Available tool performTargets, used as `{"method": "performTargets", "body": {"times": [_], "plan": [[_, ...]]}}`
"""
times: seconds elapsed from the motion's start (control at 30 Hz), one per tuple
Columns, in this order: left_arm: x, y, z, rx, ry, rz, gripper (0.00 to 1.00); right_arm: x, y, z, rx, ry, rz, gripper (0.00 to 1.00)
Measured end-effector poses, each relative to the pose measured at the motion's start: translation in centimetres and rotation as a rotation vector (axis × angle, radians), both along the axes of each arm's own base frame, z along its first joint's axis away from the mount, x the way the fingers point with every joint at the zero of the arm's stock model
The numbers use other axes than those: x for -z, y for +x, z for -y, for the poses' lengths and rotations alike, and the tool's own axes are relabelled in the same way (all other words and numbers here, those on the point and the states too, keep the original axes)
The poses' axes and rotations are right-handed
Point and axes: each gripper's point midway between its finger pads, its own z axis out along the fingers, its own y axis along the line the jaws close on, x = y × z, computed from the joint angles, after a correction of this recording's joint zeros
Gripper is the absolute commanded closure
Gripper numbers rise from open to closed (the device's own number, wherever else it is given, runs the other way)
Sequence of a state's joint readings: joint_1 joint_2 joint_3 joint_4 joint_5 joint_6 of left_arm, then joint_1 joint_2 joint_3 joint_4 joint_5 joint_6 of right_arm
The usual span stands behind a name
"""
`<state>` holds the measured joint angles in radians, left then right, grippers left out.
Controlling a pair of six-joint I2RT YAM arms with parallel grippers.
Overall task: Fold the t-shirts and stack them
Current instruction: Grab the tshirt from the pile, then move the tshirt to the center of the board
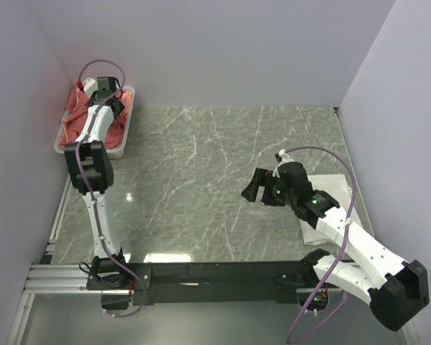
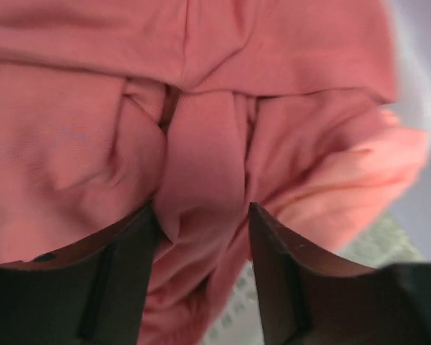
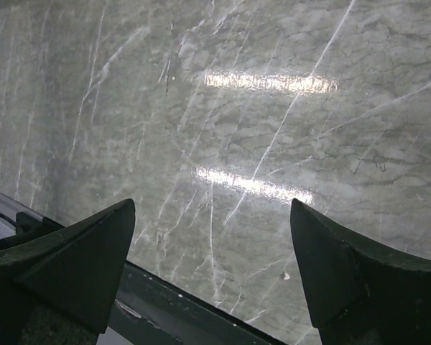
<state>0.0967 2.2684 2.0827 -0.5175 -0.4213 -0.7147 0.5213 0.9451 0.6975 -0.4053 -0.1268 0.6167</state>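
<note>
Across the scene lies a grey marbled tabletop (image 1: 201, 180), walled in by pale panels. Both arms are bolted at its near edge. The left arm (image 1: 93, 180) stretches to the far left corner and dips into a white tray (image 1: 60, 144). The right arm (image 1: 345, 230) bends in from the near right.

Crumpled coral t-shirts (image 1: 75, 108) fill the tray. On the right side of the tabletop, a white folded garment (image 1: 334, 188) lies flat, partly under the right arm.

The left fingers (image 2: 133, 259) are partway apart and straddle a raised ridge of the coral fabric, which fills the gap between them. I cannot tell whether they are clamping it.

The right fingers (image 3: 79, 251) are spread wide above bare tabletop near the middle, with nothing between them.
</note>
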Motion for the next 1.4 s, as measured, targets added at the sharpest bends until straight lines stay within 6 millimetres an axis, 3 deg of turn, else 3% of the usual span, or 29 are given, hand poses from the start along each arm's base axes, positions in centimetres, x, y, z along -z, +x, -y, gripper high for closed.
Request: {"method": "performTargets", "body": {"times": [0.1, 0.17, 0.33, 0.47, 0.67, 0.77, 0.9, 1.1, 1.23, 1.4], "plan": [[2.8, 0.5, -0.2, -0.003, -0.002, -0.050, 0.53, 0.0, -0.1, 0.0, -0.005, -0.003, 0.000, 0.06], [3.3, 0.4, -0.4, -0.008, -0.004, -0.061, 0.67, 0.1, -0.1, 0.0, -0.007, -0.005, -0.001, 0.06], [1.7, 0.3, -1.0, -0.002, -0.001, -0.034, 0.96, 0.2, -0.2, 0.0, -0.012, -0.005, -0.006, 0.06], [-0.8, 0.1, -0.9, 0.017, 0.005, 0.002, 1.00, 0.5, -0.3, -0.2, -0.025, -0.007, -0.021, 0.06], [-8.9, -1.4, -0.6, 0.039, 0.030, 0.138, 1.00, 1.3, -0.4, -0.5, -0.046, -0.016, -0.050, 0.06], [-15.8, -3.3, -0.3, 0.053, 0.050, 0.263, 1.00, 1.8, -0.3, -0.6, -0.055, -0.032, -0.063, 0.07], [-22.7, -5.1, 0.5, 0.087, 0.067, 0.405, 1.00, 1.9, -0.1, -0.6, -0.061, -0.043, -0.066, 0.07], [-28.1, -7.2, 2.8, 0.184, 0.062, 0.521, 1.00, 0.8, 0.7, -0.6, -0.054, -0.051, -0.026, 0.07], [-31.2, -8.8, 7.2, 0.294, 0.067, 0.574, 1.00, -0.1, 1.3, -0.6, -0.037, -0.052, 0.001, 0.08], [-36.0, -12.9, 15.9, 0.488, 0.045, 0.676, 1.00, -1.5, 2.1, -0.7, -0.024, -0.044, 0.035, 0.09]]}}
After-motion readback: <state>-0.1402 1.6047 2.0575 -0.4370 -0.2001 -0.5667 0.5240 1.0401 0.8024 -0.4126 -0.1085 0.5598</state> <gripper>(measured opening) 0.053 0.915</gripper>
